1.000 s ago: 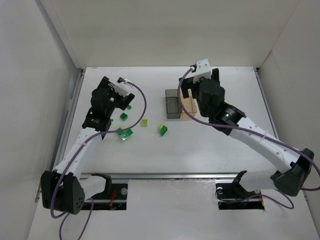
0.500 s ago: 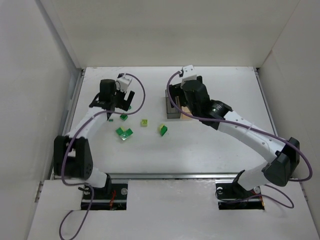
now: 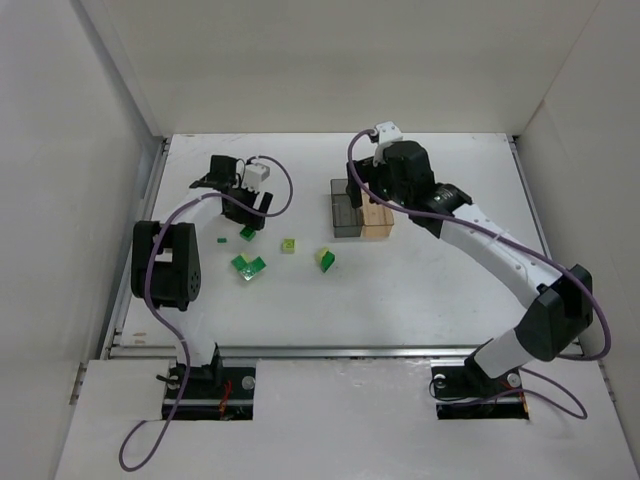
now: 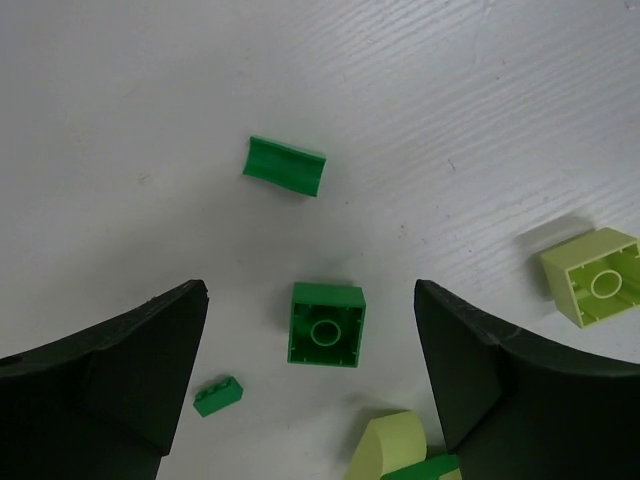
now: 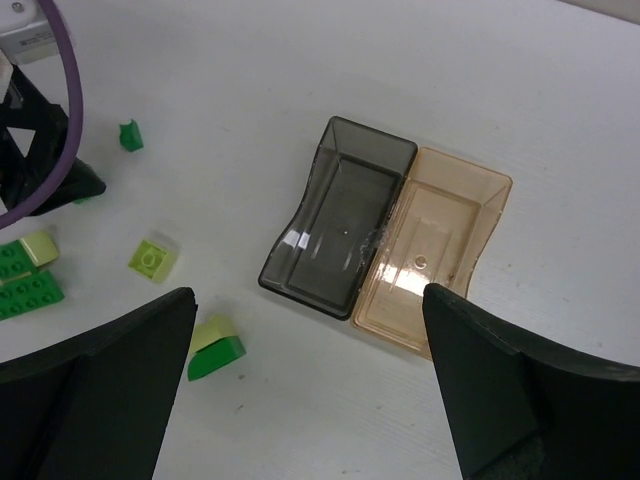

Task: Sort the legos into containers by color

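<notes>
The smoky grey container (image 5: pixel 338 212) and the pale orange container (image 5: pixel 437 248) stand side by side, both empty; in the top view they are the grey box (image 3: pixel 343 212) and the orange box (image 3: pixel 378 218). My right gripper (image 5: pixel 310 292) is open and empty, high above them (image 3: pixel 368 195). My left gripper (image 4: pixel 310 290) is open and empty above a dark green square brick (image 4: pixel 326 325), also seen from above (image 3: pixel 247 233). Around it lie a dark green curved piece (image 4: pixel 285 166), a tiny dark green brick (image 4: pixel 218 395) and a pale yellow-green brick (image 4: pixel 592 276).
A pale yellow-green brick (image 3: pixel 289 245), a half green, half pale piece (image 3: pixel 326 259) and a dark green cluster (image 3: pixel 248 266) lie left of the containers. The enclosure's white walls stand at the back and on both sides.
The left arm has come down, its gripper staying over the back-left green bricks. The right wrist has shifted a little above the containers.
</notes>
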